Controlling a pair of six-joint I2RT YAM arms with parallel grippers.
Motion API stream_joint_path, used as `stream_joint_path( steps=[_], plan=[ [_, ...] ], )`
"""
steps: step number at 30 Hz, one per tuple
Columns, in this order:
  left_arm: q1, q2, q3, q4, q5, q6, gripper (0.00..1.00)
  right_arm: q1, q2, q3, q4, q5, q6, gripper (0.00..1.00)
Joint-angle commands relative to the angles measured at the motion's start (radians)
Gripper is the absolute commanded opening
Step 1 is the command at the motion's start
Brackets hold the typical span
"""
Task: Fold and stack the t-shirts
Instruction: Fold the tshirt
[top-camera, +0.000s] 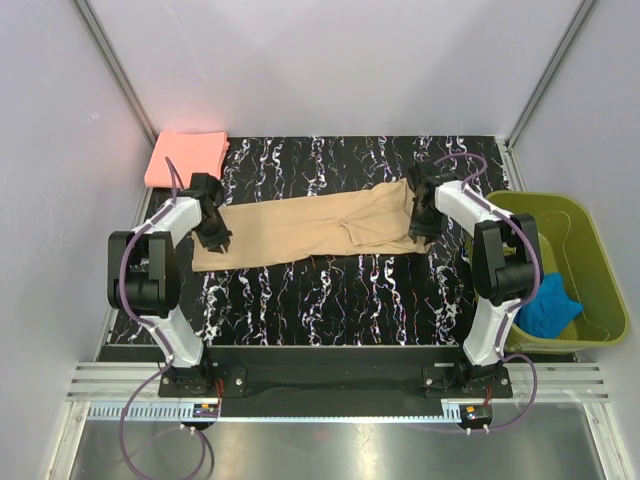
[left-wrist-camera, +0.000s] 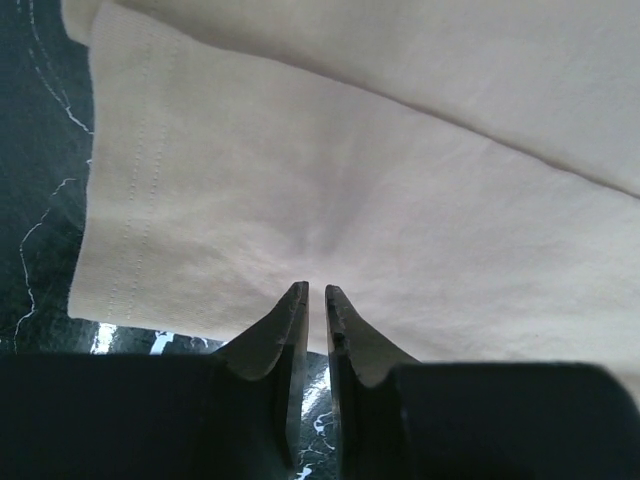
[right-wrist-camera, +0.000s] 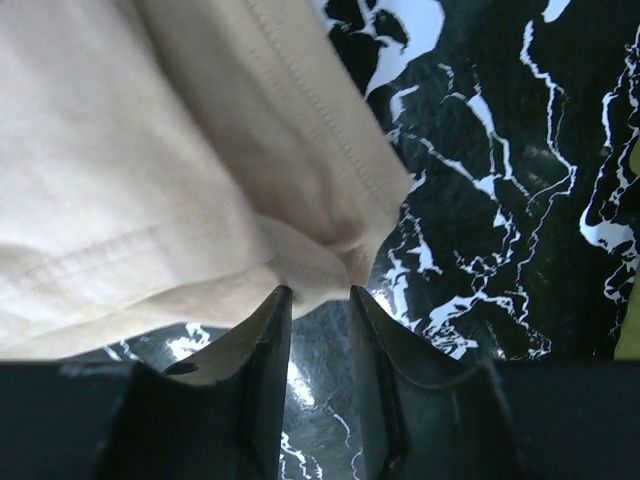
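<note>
My fixed overhead camera sits high behind the rig and looks down on the whole marbled bench (top-camera: 330, 290), far enough back to take in its full width. Each wrist camera looks forward and down from just above the surface. All three views share the tan t-shirt (top-camera: 300, 228): left wrist its left end, right wrist its right.

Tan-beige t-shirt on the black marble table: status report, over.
Left gripper nearly shut just above tan-beige cloth t-shirt. Right gripper open at its other end. Shirt partly folded, lying flat. Nothing in the way.
</note>
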Motion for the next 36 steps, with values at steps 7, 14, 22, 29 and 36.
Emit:
stream_joint_path(
  steps=[7, 14, 22, 29, 36],
  plan=[
    [0.075, 0.037, -0.038, 0.024, 0.022, 0.009, 0.17, -0.057, 0.153, 0.084, -0.004, 0.053, 0.003, 0.15],
    [0.087, 0.068, -0.081, 0.023, -0.001, -0.014, 0.16, -0.08, 0.28, 0.234, -0.086, 0.225, 0.022, 0.0],
    [0.058, 0.035, -0.165, 0.0, 0.057, -0.09, 0.12, -0.103, 0.461, 0.569, -0.141, 0.334, -0.006, 0.07],
    [-0.153, -0.001, -0.257, 0.007, 0.135, -0.179, 0.12, -0.114, 0.618, 0.876, -0.123, 0.314, -0.024, 0.11],
    [-0.494, -0.077, -0.291, 0.029, 0.235, -0.302, 0.12, -0.121, 0.667, 0.986, -0.005, 0.271, -0.066, 0.12]
  ],
)
